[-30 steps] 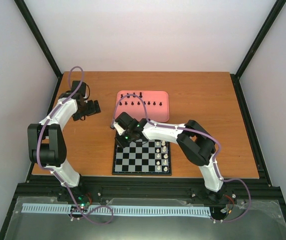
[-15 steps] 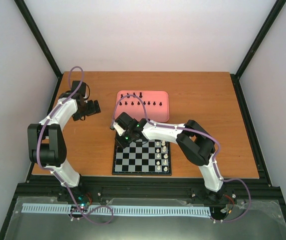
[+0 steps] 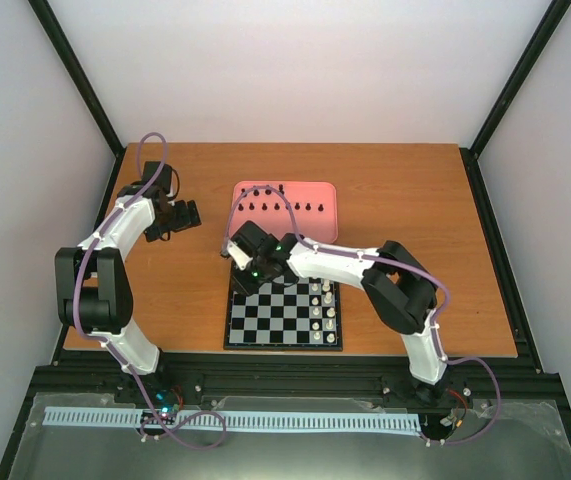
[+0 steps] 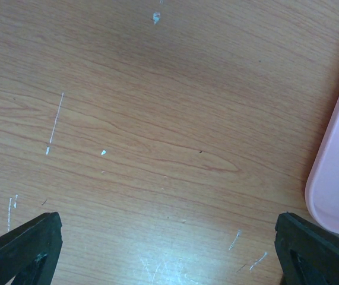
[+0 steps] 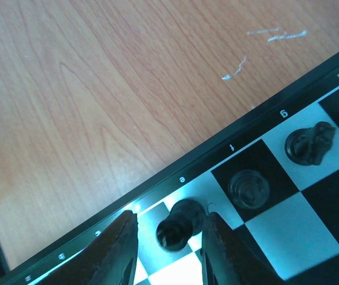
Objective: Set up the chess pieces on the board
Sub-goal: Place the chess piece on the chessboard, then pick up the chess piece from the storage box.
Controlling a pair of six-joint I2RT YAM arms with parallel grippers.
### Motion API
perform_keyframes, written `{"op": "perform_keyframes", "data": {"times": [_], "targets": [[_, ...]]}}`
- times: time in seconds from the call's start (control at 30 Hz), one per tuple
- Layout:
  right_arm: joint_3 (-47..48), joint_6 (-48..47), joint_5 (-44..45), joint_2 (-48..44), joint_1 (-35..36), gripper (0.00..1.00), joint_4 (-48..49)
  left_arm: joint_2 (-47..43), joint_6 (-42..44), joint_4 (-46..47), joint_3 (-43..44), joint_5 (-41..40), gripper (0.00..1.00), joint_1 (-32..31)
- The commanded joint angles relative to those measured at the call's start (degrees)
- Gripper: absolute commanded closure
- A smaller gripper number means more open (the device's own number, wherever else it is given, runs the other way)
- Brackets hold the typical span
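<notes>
My right claw [image 5: 169,224] is parted a bit around the black piece [image 5: 180,225] on an edge square of the board [image 5: 258,122], bottom centre of frame, so I'd lift straight up, no sideways nudging.

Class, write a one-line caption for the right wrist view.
Right tool straddles a black chess piece on a pale edge square of the board.

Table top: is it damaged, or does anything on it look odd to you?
Yes, the wooden table is scuffed: a long pale scratch and small nicks in the left wrist view, more scratches beside the board in the right wrist view. Nothing looks spilled.
</notes>
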Motion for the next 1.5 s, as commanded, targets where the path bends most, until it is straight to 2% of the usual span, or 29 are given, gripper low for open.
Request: {"op": "perform_keyframes", "data": {"times": [0.0, 0.1, 0.23, 0.4, 0.63, 0.8, 0.87, 1.03, 1.47], "targets": [[1.9, -1.1, -0.2, -6.3, 0.6, 0.64, -2.7, -1.5, 0.7, 0.4, 0.3, -0.9, 0.0, 0.0], [3.5, -1.1, 0.0, -9.1, 0.6, 0.63, -5.6, -1.8, 0.7, 0.3, 0.3, -0.9, 0.0, 0.1], [7.4, -1.1, 5.4, -12.4, 0.3, 0.52, -9.8, -1.8, 0.7, 0.3, 0.5, -0.8, 0.0, 0.0], [14.9, -0.7, 11.9, -10.5, -4.1, 0.42, -13.6, -2.0, 0.6, 0.2, 1.0, -0.4, 0.0, 0.0], [31.9, 3.1, 13.1, 3.7, -15.5, 0.43, -16.5, -1.7, 0.2, 0.2, 1.2, 1.0, 0.0, 0.0], [50.4, 0.2, 17.6, 17.4, -19.4, 0.42, -19.9, -1.8, 0.0, 0.3, 0.7, 1.4, 0.0, 0.0], [54.8, 0.2, 18.0, 21.6, -20.9, 0.42, -20.3, -1.4, -0.1, 0.4, 0.4, 1.6, 0.0, 0.0], [55.5, 1.4, 16.3, 26.2, -24.4, 0.43, -16.9, -0.7, -0.3, 0.5, 0.3, 1.9, 0.0, 0.0], [56.5, -0.1, 16.0, 32.6, -25.8, 0.43, -12.6, 2.5, -0.4, 0.2, 2.0, 2.4, 0.0, 0.0]]}}
